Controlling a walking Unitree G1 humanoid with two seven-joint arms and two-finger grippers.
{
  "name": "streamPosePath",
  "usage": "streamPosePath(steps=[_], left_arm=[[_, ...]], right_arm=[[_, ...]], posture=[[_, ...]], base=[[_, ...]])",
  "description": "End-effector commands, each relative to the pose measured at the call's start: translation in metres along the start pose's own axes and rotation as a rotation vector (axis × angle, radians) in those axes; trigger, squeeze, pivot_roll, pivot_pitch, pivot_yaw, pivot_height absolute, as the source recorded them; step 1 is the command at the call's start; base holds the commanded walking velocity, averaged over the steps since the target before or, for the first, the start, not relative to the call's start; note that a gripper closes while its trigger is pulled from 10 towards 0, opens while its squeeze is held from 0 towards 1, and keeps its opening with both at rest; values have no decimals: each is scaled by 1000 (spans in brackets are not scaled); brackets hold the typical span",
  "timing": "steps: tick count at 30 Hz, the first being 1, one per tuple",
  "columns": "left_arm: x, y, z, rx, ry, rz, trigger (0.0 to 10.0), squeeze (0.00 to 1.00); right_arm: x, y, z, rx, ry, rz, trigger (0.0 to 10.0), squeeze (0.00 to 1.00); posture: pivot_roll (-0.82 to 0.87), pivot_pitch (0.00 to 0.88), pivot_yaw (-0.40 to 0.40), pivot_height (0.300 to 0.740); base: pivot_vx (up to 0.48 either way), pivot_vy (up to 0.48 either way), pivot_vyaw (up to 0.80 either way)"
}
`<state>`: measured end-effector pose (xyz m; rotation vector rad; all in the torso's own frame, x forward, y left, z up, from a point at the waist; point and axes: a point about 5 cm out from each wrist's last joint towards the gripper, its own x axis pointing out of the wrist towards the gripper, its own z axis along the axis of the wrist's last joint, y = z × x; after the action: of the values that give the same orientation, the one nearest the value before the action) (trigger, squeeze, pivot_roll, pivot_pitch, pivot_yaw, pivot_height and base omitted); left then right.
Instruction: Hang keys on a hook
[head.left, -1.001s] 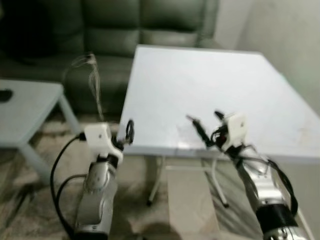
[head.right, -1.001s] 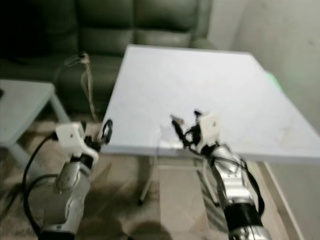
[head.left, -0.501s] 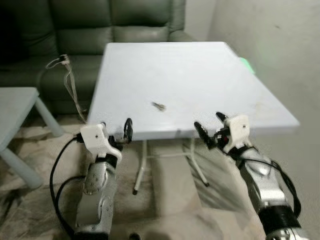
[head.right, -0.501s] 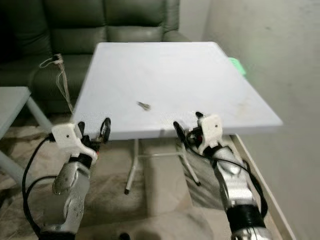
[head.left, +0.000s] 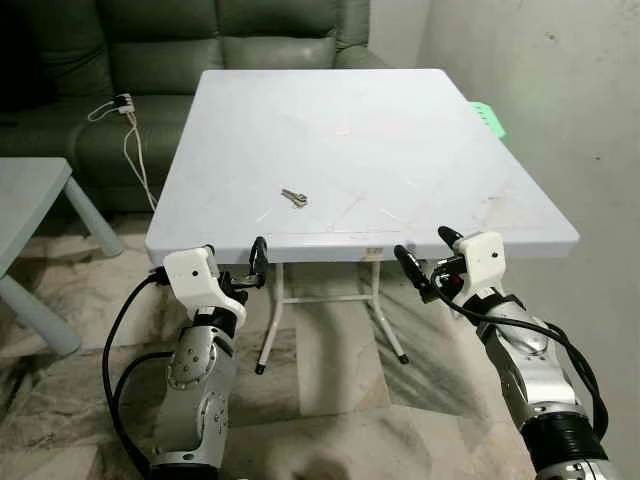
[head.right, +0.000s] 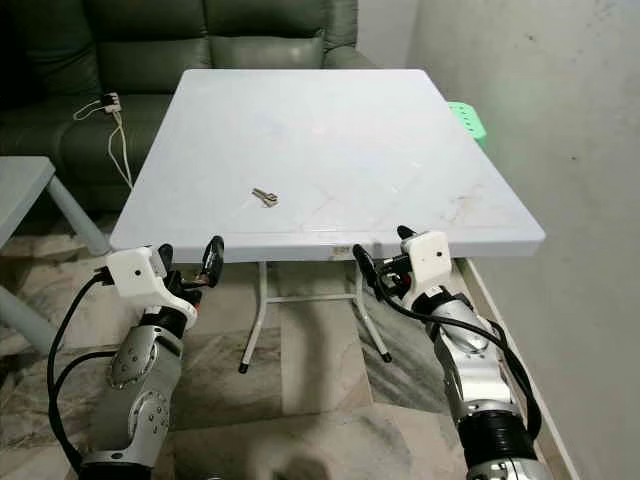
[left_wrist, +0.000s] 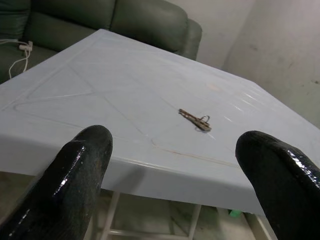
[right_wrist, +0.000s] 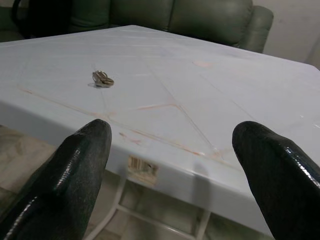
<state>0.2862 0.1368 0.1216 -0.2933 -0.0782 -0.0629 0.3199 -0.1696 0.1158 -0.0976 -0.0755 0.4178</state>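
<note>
A small bunch of keys (head.left: 293, 197) lies on the white square table (head.left: 400, 120), near its front left part. The same keys (left_wrist: 196, 120) appear in the left wrist view and the keys (right_wrist: 102, 78) in the right wrist view. My left gripper (head.left: 234, 265) hangs open just before the table's front edge, at its left. My right gripper (head.left: 424, 258) is open too, held in front of the front edge further right. Nothing lies between either pair of fingers. Both grippers are well short of the keys.
A dark green sofa (head.left: 150, 40) stands behind the table, with a white charger cable (head.left: 128, 125) draped over its seat. A low grey side table (head.left: 25, 215) is at the left. A pale wall (head.left: 560, 90) runs close along the right. The floor is marble tile.
The camera has swung and settled, so the table now sits centred and sharp. Both arms keep their pose before the table edge, fingers still open.
</note>
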Motion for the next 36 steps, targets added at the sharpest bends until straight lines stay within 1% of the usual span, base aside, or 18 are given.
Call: streamPosePath(steps=[1,3,5,12,13,15,20,36], left_arm=[[2,-3,0,-19,4,0,10000,0],[2,-3,0,-19,5,0,10000,0],[2,-3,0,-20,6,2,10000,0],[3,-2,-1,-16,10,10,10000,0],[3,-1,-1,2,13,23,10000,0],[3,-1,-1,7,13,25,10000,0],[4,-2,-1,3,14,23,10000,0],[4,-3,-2,6,20,25,10000,0]], right_arm=[[1,-3,3,-2,-3,-3,10000,0],[1,-3,3,-2,-3,-2,10000,0],[1,-3,3,-2,-3,-1,10000,0],[1,-2,3,-1,-4,-1,10000,0],[1,-2,3,-3,-4,-1,10000,0],[1,-2,3,-6,-3,-2,10000,0],[1,-2,3,-23,-2,2,10000,0],[1,-1,2,-24,9,15,10000,0]], posture=[[32,50,-79,740],[31,50,-79,740],[31,50,-78,740],[31,50,-78,740],[30,50,-77,740],[30,50,-77,740],[29,50,-77,740],[32,50,-79,740]], base=[[0,0,0],[0,0,0],[0,-364,0],[0,0,0],[0,0,0],[0,0,0],[0,0,0],[0,0,785]])
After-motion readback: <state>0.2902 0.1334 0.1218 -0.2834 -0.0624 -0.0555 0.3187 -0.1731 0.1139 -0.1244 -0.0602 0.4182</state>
